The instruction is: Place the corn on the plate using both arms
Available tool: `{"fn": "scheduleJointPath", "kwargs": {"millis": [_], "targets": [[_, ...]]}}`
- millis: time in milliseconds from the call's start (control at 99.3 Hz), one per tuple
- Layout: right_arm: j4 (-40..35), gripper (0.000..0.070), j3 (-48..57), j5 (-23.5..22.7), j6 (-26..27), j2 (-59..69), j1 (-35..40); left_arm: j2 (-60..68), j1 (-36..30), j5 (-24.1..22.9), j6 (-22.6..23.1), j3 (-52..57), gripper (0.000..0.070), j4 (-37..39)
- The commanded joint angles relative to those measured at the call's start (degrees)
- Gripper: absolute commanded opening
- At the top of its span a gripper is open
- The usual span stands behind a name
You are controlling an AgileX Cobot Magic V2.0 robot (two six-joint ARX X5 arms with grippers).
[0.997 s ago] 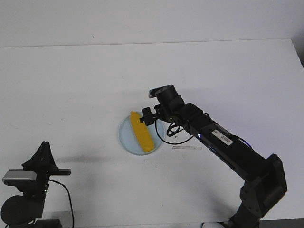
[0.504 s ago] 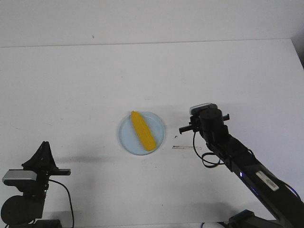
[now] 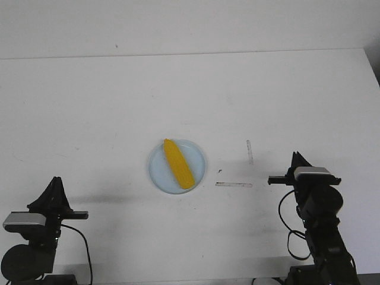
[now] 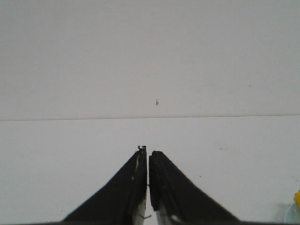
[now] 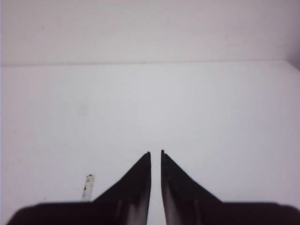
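Observation:
The yellow corn (image 3: 179, 164) lies diagonally across the pale blue plate (image 3: 199, 159) at the middle of the table, with neither gripper touching it. My left gripper (image 3: 54, 180) is drawn back at the near left edge; its jaws (image 4: 147, 149) are pressed together on nothing. A sliver of the corn (image 4: 297, 198) shows at the edge of the left wrist view. My right gripper (image 3: 295, 157) is pulled back at the near right, well clear of the plate. Its fingers (image 5: 155, 152) stand a narrow slit apart and hold nothing.
Two short clear tape strips (image 3: 234, 184) (image 3: 249, 152) lie on the white table to the right of the plate; one strip (image 5: 87, 185) shows beside the right fingers. The table's far edge meets a plain wall.
The right arm has let go of the corn and withdrawn from the plate to the near right edge. The corn stays on the plate. The left arm has not moved.

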Motion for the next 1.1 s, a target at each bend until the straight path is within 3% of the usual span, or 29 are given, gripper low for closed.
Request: {"fn": "scheduleJointPath", "kwargs": {"millis": [0,191,494,1088], "targets": [[0.1,0.0038,-1.3,-1.3,-0.4,-3.2,-1.3,-0.1,0.0,0.0,0.5,0.4,0.0002,0.9],[-4.2,0.0039,-2.2,-2.4,-0.4,-13.0,-2.5,-0.1,0.0,0.0,0.5,0.4,0.0002,0.9],[-4.4,0.0039,-2.2,-2.6,-0.3,-22.6,-2.5,-0.1,0.0,0.0,0.5,0.4,0.0002,0.9],[-4.1,0.0039,-2.1,-2.4,-0.3,-25.4,-2.5,-0.1,0.0,0.0,0.5,0.4,0.0002,0.9]]}}
